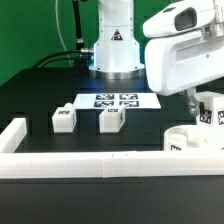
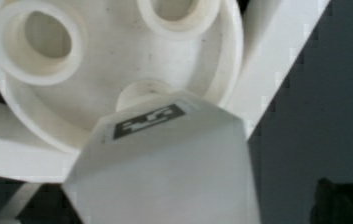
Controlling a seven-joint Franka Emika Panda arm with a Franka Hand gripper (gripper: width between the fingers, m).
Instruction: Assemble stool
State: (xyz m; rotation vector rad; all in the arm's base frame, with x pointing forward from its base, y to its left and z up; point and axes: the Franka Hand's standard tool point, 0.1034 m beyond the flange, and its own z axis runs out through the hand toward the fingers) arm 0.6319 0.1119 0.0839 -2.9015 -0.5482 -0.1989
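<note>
My gripper (image 1: 203, 103) is at the exterior view's right, open around a white stool leg (image 1: 209, 113) over the round white seat (image 1: 190, 141). In the wrist view the leg (image 2: 164, 165) with its black tag stands between my dark fingers (image 2: 20, 206), with a gap on its right. Its far end meets the seat (image 2: 84, 110), below two round sockets. I cannot tell whether it sits in a socket. Two more legs (image 1: 63, 118) (image 1: 111, 120) stand on the black table at the exterior view's left of centre.
The marker board (image 1: 118, 101) lies flat behind the two loose legs, in front of the robot base (image 1: 113, 50). A long white border rail (image 1: 90, 167) runs along the table's front and turns up its left side.
</note>
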